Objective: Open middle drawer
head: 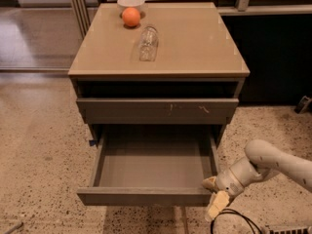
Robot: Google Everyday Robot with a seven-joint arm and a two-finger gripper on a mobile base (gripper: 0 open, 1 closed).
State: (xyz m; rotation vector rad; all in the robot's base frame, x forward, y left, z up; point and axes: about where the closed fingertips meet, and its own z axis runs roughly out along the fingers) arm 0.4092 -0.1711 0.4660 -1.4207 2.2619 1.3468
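Observation:
The middle drawer (146, 196) is pulled far out of the grey-brown cabinet, and its plain grey box interior (153, 165) is empty. Its flat front has no scratches. Above it sits the shut front with pale scratch marks (156, 110). My gripper (214, 195) is at the right end of the open drawer's front. One tan finger (209, 182) is behind the front panel and the other (217, 206) is before it, so they straddle the panel. My white arm (273, 165) comes in from the right.
On the cabinet top (195, 43) stand a white bowl (130, 3), an orange (130, 17) and a clear glass lying on its side (148, 43). A black cable (239, 221) lies on the speckled floor under my arm. A dark wall is at the right.

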